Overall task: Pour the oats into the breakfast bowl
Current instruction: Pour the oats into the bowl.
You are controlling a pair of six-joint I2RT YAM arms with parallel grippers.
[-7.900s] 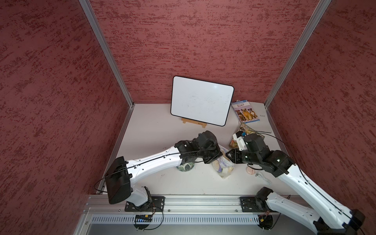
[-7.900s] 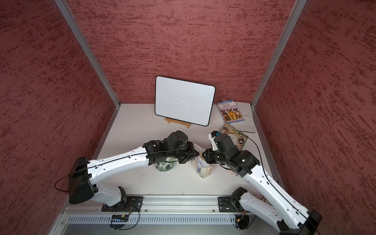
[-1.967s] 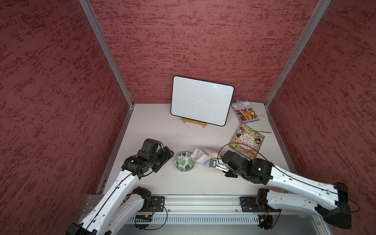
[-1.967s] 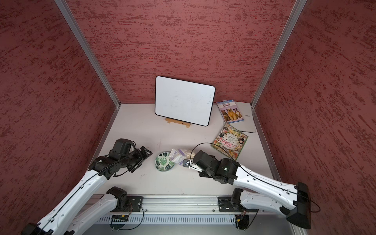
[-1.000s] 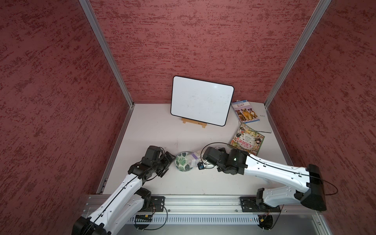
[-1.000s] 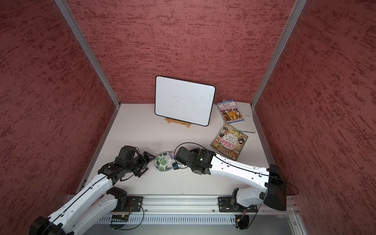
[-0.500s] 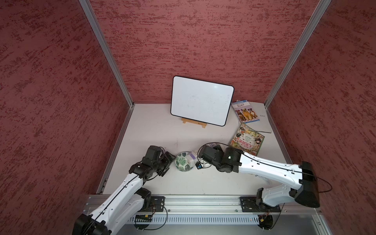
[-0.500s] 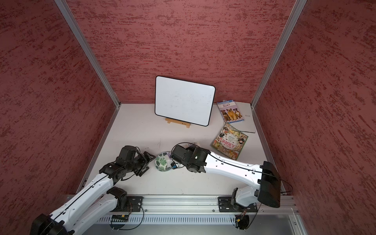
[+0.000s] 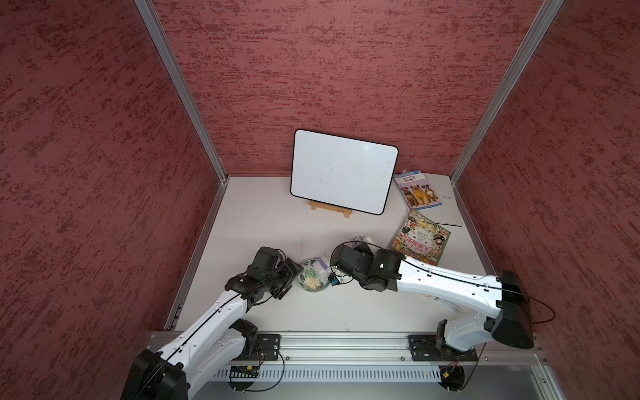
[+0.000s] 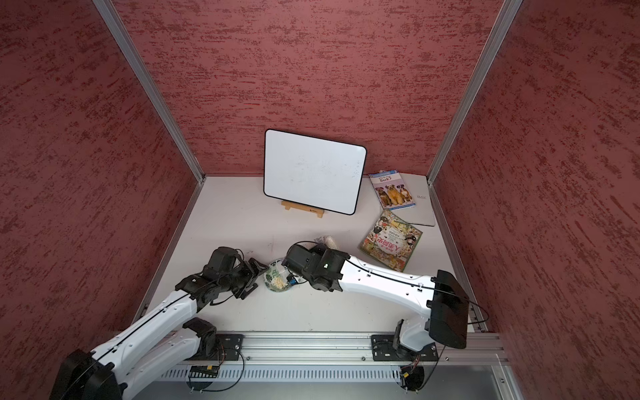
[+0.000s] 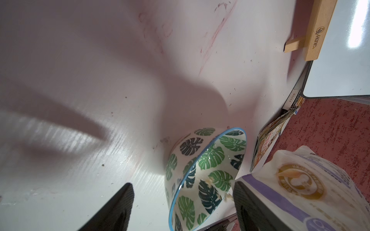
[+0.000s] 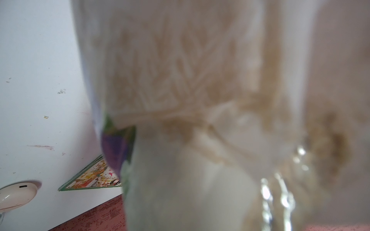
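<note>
The oats bag [image 11: 296, 180] is now held tipped over the breakfast bowl [image 11: 189, 147], its mouth at the rim, whereas about eight seconds ago it was on the table [image 9: 311, 311] beside the bowl. It is clamped in the right gripper [image 9: 336, 275] (the jaws themselves are hidden by crinkly plastic in the wrist view). A small pale heap of oats [image 9: 314, 284] is seen inside the bowl in both top views, so pouring is judged to be under way. The left gripper [image 9: 292, 281] has been brought up beside the bowl, jaws apart and nothing held, apparently so that the bowl can be steadied.
</note>
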